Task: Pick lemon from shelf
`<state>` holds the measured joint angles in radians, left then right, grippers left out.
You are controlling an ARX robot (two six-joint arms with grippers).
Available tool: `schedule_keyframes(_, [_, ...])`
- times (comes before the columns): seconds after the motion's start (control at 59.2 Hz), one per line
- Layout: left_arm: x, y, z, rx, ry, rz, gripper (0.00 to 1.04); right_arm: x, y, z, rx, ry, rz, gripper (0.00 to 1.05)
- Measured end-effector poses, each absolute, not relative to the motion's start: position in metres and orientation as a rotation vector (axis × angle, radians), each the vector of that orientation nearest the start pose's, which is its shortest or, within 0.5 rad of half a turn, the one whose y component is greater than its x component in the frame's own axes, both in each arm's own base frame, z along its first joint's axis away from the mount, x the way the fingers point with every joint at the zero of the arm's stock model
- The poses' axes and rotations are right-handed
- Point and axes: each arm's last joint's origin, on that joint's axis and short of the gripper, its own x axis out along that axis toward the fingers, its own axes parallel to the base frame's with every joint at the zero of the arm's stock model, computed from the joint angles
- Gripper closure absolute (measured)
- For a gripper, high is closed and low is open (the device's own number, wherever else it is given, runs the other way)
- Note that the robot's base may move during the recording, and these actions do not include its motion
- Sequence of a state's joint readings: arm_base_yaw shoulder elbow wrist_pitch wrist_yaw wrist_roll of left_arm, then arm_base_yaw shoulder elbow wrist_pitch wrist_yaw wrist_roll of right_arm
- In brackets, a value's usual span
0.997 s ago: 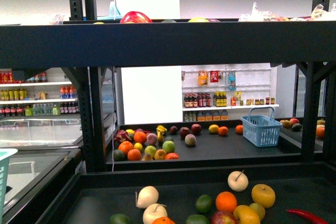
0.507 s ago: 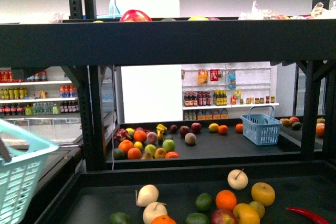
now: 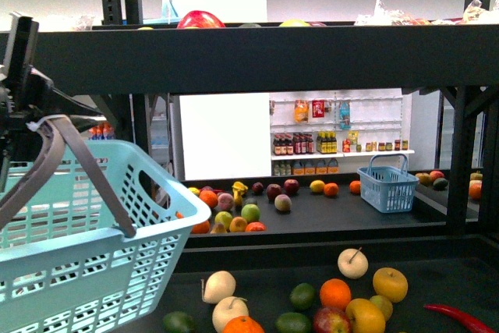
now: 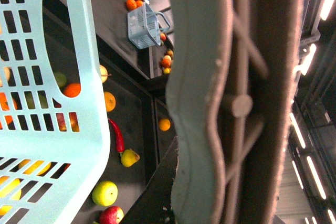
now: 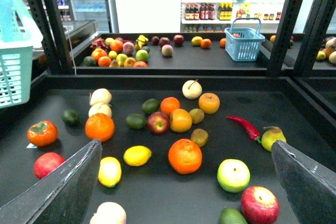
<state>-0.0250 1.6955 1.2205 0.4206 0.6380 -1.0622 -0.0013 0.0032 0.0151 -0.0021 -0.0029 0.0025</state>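
A teal basket point(image 3: 93, 271), its handle clamped in the left fingers point(image 3: 14, 115), has swung up into view, ready to receive the lemon point(image 5: 137, 155) waiting below the wide-open right fingers point(image 5: 68, 192).

The left gripper point(image 3: 17, 124), raised high, clamps the basket handle point(image 3: 87, 171); the right gripper point(image 5: 186, 144) faces forward, jaws spread wide.

Front view: big basket point(image 3: 70, 255) fills 8 o'clock, before the shelf point(image 3: 257, 56). Near table point(image 3: 456, 282): fruit cluster point(image 3: 336, 295) at 5, pepper point(image 3: 456, 319) at 4. Rear table point(image 3: 335, 220): small basket point(image 3: 388, 189) at 3, fruit pile point(image 3: 238, 212) at its 9. Lemon point(image 5: 137, 155) on near table, robot-side of cluster.
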Motion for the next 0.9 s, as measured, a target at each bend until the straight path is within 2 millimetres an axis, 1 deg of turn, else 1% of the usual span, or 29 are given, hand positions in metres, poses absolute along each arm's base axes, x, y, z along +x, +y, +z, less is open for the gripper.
schedule_keyframes(0.051, [0.391, -0.035, 0.300, -1.032, 0.414, -0.593, 0.95, 0.097, 0.000, 0.168, 0.002, -0.010, 0.002, 0.07])
schedule_keyframes(0.135, [0.397, -0.061, 0.295, -1.021, 0.467, -0.646, 0.95, 0.097, 0.000, 0.168, 0.002, -0.010, 0.002, 0.07])
schedule_keyframes(0.203, [0.399, -0.077, 0.292, -1.008, 0.493, -0.676, 0.95, 0.097, 0.000, 0.168, 0.002, -0.010, 0.002, 0.07])
schedule_keyframes(0.321, [0.402, -0.095, 0.290, -0.991, 0.516, -0.706, 0.95, 0.097, 0.000, 0.168, 0.002, -0.010, 0.002, 0.07])
schedule_keyframes(0.507, [0.406, -0.113, 0.284, -0.978, 0.540, -0.725, 0.95, 0.097, 0.000, 0.168, 0.002, -0.010, 0.002, 0.07])
schedule_keyframes(0.811, [0.407, -0.133, 0.277, -0.945, 0.574, -0.731, 0.95, 0.097, 0.000, 0.168, 0.002, -0.010, 0.002, 0.07])
schedule_keyframes(0.845, [0.407, -0.134, 0.277, -0.943, 0.575, -0.733, 0.95, 0.097, 0.000, 0.167, 0.008, 0.013, -0.019, 0.07])
schedule_keyframes(0.896, [0.407, -0.134, 0.277, -0.935, 0.572, -0.738, 0.95, 0.099, 0.000, 0.165, 0.037, 0.142, -0.118, 0.07])
